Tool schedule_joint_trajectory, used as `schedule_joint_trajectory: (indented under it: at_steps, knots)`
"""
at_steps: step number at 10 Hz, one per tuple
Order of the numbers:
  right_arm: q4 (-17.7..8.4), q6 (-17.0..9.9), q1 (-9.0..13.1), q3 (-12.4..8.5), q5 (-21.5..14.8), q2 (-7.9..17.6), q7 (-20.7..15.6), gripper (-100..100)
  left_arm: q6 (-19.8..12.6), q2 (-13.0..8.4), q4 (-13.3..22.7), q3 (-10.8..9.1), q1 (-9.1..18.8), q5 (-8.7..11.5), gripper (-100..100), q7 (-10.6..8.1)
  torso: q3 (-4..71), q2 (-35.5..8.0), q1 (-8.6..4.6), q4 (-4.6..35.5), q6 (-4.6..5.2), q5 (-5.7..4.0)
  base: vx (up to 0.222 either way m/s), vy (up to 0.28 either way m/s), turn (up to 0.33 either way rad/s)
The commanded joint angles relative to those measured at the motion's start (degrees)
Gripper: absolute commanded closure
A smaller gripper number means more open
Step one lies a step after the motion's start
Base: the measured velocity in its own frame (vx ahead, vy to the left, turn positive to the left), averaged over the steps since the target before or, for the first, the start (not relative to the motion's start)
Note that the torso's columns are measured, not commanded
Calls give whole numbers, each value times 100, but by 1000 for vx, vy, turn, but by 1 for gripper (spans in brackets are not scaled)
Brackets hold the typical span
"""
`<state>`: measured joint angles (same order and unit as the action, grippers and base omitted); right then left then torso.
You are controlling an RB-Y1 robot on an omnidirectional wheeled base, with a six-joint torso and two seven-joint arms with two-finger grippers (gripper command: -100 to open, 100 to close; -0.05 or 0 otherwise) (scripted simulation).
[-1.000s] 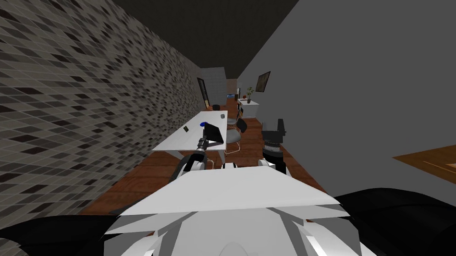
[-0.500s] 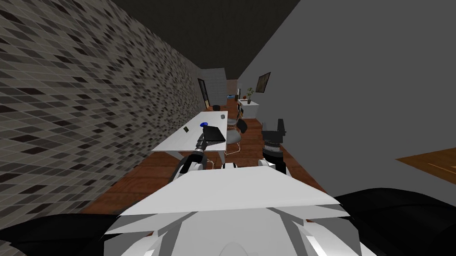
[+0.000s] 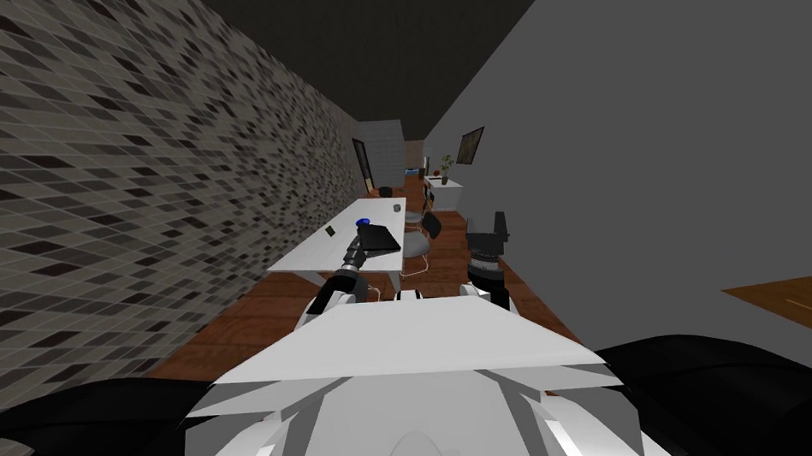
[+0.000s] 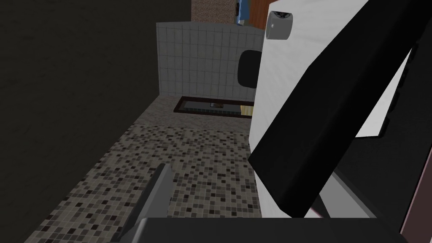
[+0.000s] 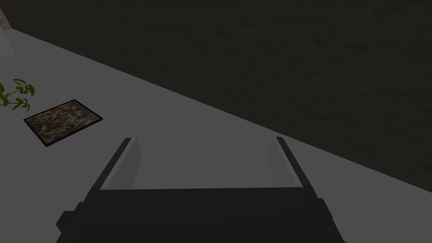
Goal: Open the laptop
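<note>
The black laptop (image 3: 380, 238) is partly open on the white table (image 3: 311, 253), its lid still tilted up. My left arm reaches to its near edge, with the left gripper (image 3: 359, 251) right beside it. In the left wrist view the laptop (image 4: 312, 126) is a thick black slab slanting close across the hand. One finger (image 4: 158, 198) stands well apart from it with bare gap between; the slab hides part of the other finger. Nothing is held, and the left gripper (image 4: 232, 202) is open. My right gripper (image 5: 206, 141) is open and empty, raised to the right of my chest (image 3: 488, 235).
A blue item (image 3: 362, 221), a small dark item (image 3: 332, 230) and a grey cup (image 3: 396, 207) sit further along the table. A chair (image 3: 419, 238) stands at its right side. The mosaic wall (image 3: 137, 190) runs along the left. A white cabinet with a plant (image 3: 443, 183) stands far back.
The left gripper has moved the laptop's lid without gripping it. The dark panel that stood upright a second ago has tipped further over but is still tilted up. My left hand has drawn back slightly.
</note>
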<state>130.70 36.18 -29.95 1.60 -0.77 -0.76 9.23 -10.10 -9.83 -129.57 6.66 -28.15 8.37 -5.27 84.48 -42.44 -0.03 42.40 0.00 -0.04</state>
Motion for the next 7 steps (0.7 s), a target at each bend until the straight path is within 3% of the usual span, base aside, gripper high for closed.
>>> schedule_joint_trajectory:
  at_steps: [1, 2, 7]
  knots:
    - [0, 0, 0, 0, 0, 0, 0, 0, -96, 2, -172, 13, -73, -3, -100, -2, 3, 4, -3, -3, 0, -1, 15, -4, 4]
    - [0, 0, 0, 0, 0, 0, 0, 0, -119, 3, -190, 17, -83, -4, 0, 0, 4, 6, 1, -5, 1, 1, 0, 0, 0]
    - [0, 0, 0, 0, 0, 0, 0, 0, -130, 2, -174, 19, -90, -4, 0, 0, 10, 17, 3, -12, 0, 4, 0, 0, 0]
